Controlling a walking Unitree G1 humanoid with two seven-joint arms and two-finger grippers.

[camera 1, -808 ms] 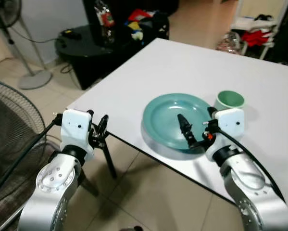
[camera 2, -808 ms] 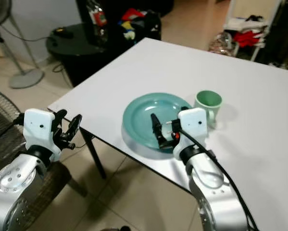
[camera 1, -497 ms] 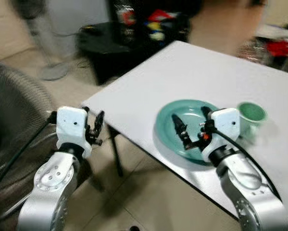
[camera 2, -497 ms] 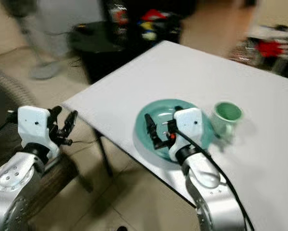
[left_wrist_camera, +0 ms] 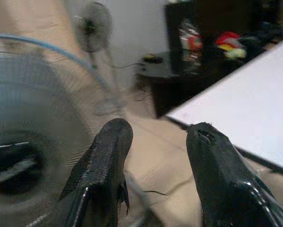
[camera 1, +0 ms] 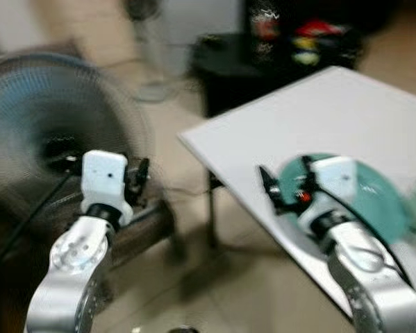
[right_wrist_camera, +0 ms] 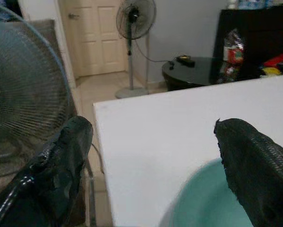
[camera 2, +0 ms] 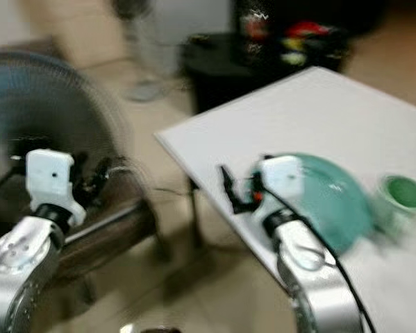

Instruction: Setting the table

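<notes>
Right pincer: my right pincer [camera 1: 271,191] hangs over the near edge of the white counter [camera 1: 319,111]. Its two black fingers [right_wrist_camera: 61,161] stand wide apart and hold nothing.

Left pincer: my left pincer [camera 1: 139,182] is off the counter, over the tiled floor [camera 1: 221,277]. Its fingers [left_wrist_camera: 106,165] are apart with a clear gap between them, and nothing is in the gap.

Plate: the teal plate [camera 1: 385,201] lies flat on the counter, just behind my right pincer and partly under my right wrist. It is round, so it has no long axis and points no way. In the right wrist view its rim [right_wrist_camera: 202,198] shows between my two fingers. I see nothing lying in it, but the head views are blurred.

Cup: a green cup [camera 2: 402,194] stands upright on the counter, just beyond the plate on the side away from my left pincer. Its mouth faces up. I cannot tell what is inside.

Counter corner: the corner of the counter [right_wrist_camera: 96,108] is ahead of my right pincer, toward my left pincer's side.

Around: a big fan grille [camera 1: 62,118] is beside my left pincer. A standing fan [right_wrist_camera: 134,28] and a dark round table [right_wrist_camera: 198,71] with small things on it are far ahead of both pincers.
</notes>
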